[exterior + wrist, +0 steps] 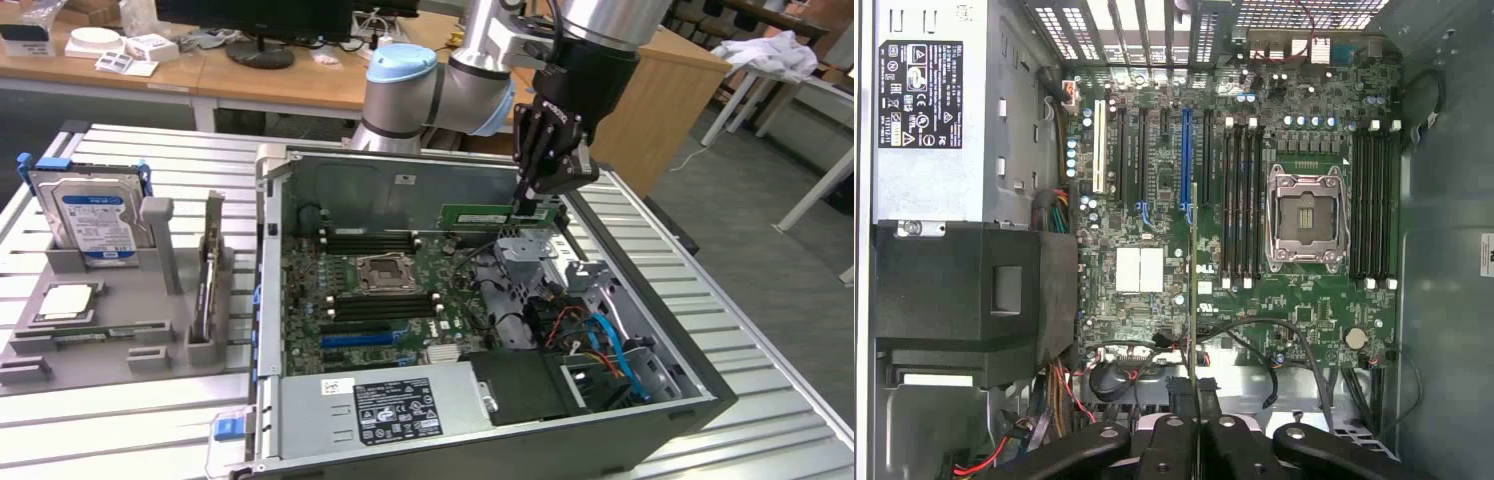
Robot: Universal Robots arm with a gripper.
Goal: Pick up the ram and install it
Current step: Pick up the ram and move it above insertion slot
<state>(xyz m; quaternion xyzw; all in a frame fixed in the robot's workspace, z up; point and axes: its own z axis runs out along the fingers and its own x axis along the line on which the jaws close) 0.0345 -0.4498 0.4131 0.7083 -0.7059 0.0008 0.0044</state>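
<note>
The gripper (534,204) hangs over the open computer case (674,395), at the side of the case on the exterior view's right. Its fingers (1172,445) are clamped on one end of the ram (478,214). The green stick juts out level from the fingertips, over the inside of the case and near the case's far wall. It is raised above the motherboard (387,300) that lies in the case floor, and it sits in no slot.

In the wrist view the ram (1195,300) appears edge-on as a thin line. That line crosses the board between the blue slot (1186,150) and the bank of black memory slots (1240,200). The bare processor socket (1306,218) lies beyond those slots.

The power supply (387,405) fills the near end of the case. Outside the case, on the exterior view's left, stands a grey fixture (160,345). It carries an upright hard drive (96,215) and a square processor chip (67,300).
</note>
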